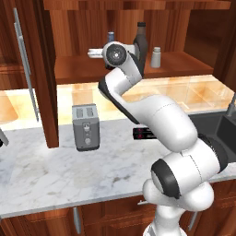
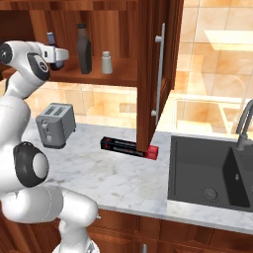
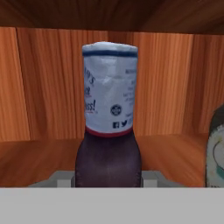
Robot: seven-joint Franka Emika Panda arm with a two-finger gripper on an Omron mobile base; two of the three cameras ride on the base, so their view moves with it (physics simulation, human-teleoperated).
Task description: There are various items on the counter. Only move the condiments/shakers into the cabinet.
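Small dark bottle (image 3: 108, 131) w/ bluish cap sits on cabinet (image 1: 138, 69) shelf, hand (image 3: 108, 181) closed on it; label print too blurred to read, maybe social-media icons. Shelf's left stays open.

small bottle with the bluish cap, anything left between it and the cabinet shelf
Nothing visible: the small bottle is already inside the cabinet, with the gripper shut on it at the shelf's left end, apart from the brown sauce bottle and shaker.
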